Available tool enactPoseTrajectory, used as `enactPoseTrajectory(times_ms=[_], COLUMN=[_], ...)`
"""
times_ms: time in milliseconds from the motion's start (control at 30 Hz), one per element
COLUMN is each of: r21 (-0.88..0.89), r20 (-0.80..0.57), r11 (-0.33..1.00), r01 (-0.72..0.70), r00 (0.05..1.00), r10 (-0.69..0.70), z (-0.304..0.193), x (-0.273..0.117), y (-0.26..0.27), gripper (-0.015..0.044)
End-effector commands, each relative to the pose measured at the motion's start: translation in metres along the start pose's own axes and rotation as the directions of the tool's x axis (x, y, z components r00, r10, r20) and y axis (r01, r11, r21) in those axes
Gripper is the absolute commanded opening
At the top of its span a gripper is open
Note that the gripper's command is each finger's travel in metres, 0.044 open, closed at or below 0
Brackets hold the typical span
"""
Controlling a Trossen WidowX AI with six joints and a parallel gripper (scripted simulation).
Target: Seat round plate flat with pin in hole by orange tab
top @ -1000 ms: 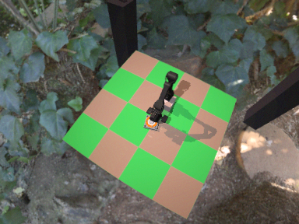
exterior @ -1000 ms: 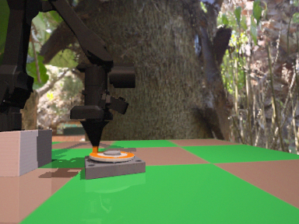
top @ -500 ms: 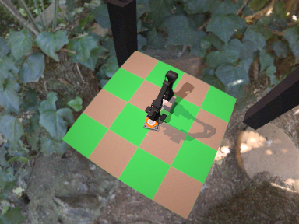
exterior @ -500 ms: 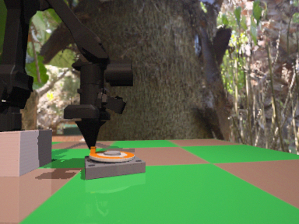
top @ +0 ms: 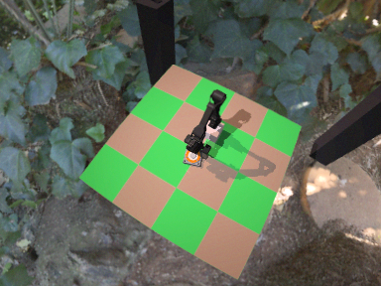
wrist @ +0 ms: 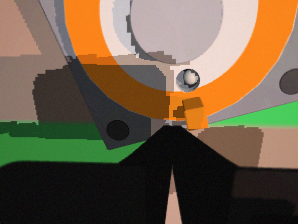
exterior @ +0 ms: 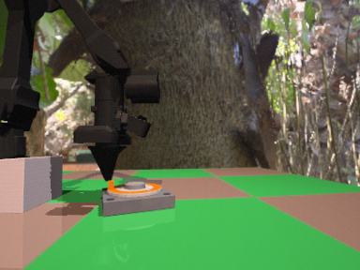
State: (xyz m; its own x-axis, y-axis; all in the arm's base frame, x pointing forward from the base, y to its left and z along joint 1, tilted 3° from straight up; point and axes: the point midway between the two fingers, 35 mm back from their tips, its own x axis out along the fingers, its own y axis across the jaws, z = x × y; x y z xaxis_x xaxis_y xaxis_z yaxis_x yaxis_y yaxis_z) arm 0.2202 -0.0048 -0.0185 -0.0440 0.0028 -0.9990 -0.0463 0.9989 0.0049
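The round plate [top: 193, 160] [exterior: 152, 188] [wrist: 277, 30], white with an orange ring, sits around the grey post [exterior: 135, 185] [wrist: 176, 30] on the grey square base [exterior: 141, 205] [wrist: 267, 95]. The plate looks nearly level in the exterior view. In the wrist view the hole [wrist: 183, 84] shows the pin's pale rounded top [wrist: 190, 77] within its outline, toward its upper right. Whether the plate lies fully flat I cannot tell. The orange tab [exterior: 111, 184] [wrist: 195, 112] stands up at the rim. My gripper [exterior: 109, 180] [wrist: 171, 134] is shut and empty, its tips close beside the tab; contact is unclear.
A pale pink block [top: 214, 130] [exterior: 11, 185] stands by the arm's base, left of the grey base in the exterior view. The base has dark round corner marks. The arm's shadow falls over part of the plate and base in the wrist view.
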Motion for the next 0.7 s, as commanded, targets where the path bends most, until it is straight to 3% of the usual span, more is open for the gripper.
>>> enactPoseTrajectory(times_ms=[0, 267, 667], r21=[-0.004, -0.004, -0.004], r20=[0.004, 0.004, 0.003], r11=[1.000, 1.000, 1.000], r01=[0.005, 0.004, 0.000], r00=[1.000, 1.000, 1.000], r10=[-0.005, -0.004, 0.000], z=[0.002, -0.002, -0.002], x=[-0.011, -0.043, -0.035], y=[-0.001, 0.001, 0.001], gripper=[0.0000, 0.0000, 0.0000])
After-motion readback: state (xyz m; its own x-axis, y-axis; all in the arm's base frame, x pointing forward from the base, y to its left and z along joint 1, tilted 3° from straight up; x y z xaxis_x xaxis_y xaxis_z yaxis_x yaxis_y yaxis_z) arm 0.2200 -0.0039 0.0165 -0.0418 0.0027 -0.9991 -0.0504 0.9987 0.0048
